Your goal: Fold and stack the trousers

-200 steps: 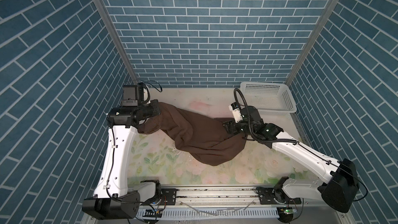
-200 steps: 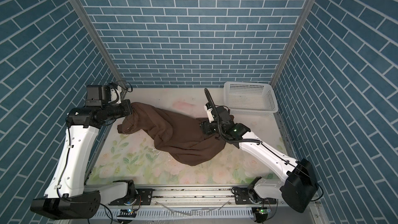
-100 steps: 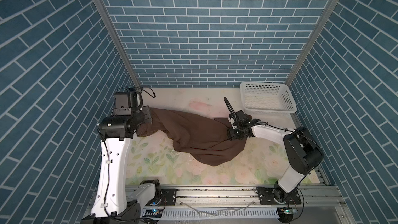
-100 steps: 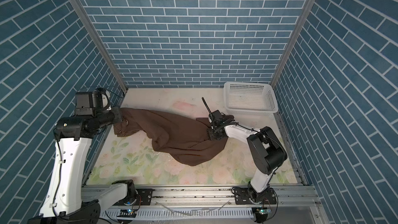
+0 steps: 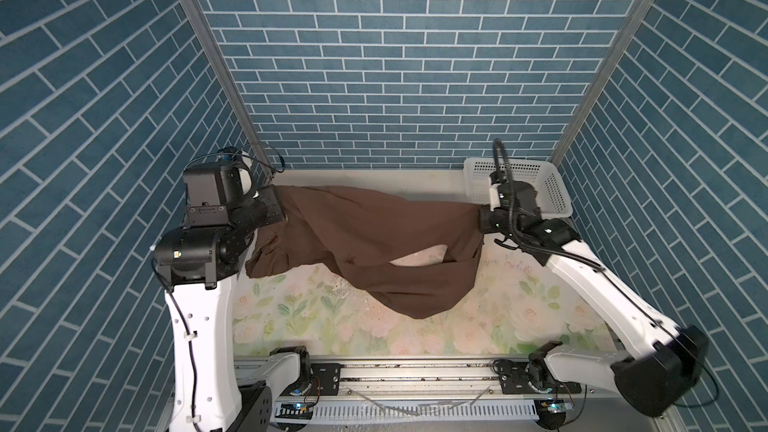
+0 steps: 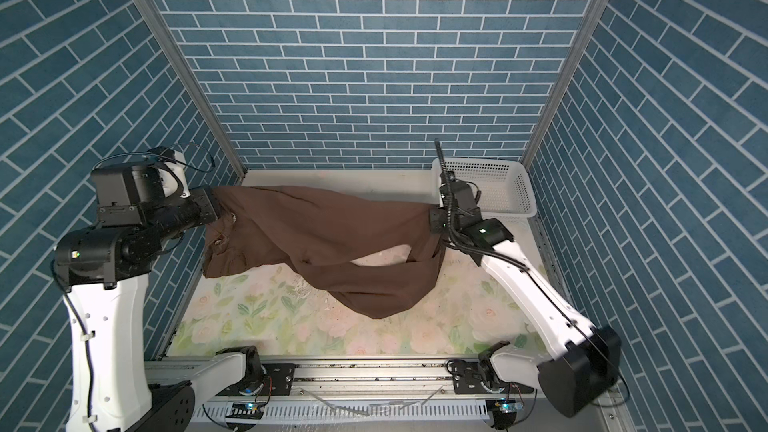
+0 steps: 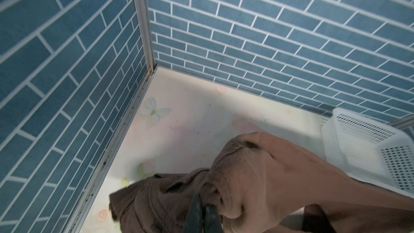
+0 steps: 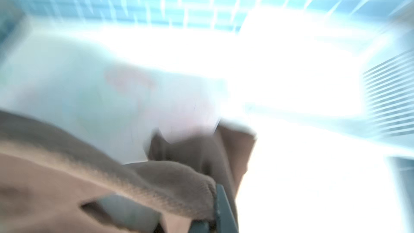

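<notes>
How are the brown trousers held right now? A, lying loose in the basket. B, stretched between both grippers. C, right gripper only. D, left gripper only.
B: the left gripper and the right gripper are each shut on an end of the trousers, which span between them.

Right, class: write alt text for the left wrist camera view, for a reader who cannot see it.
Bunched brown trousers are pinched in the shut left end effector, close to the camera. Beyond them lie a pale floral table, a white perforated basket and a corner of blue brick-patterned walls.
</notes>
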You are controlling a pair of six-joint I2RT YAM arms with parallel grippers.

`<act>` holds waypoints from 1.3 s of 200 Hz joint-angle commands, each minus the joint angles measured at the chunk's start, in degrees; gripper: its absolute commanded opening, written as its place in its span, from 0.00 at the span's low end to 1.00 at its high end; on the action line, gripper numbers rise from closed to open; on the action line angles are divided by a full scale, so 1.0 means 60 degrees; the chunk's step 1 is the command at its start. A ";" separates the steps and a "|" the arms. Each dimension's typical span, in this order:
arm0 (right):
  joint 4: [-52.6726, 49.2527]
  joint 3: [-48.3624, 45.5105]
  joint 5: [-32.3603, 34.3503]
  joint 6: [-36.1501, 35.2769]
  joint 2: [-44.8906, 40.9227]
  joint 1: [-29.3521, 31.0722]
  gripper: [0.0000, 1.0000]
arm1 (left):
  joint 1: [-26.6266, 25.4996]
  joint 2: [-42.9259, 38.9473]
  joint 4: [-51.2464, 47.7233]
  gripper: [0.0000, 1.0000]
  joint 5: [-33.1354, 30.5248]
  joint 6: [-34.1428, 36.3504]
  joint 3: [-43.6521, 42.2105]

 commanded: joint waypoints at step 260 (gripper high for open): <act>0.1432 -0.1182 -0.0979 0.0906 0.4241 0.0050 0.00 | 0.0064 -0.1867 0.1166 0.00 -0.0397 -0.1083 -0.5158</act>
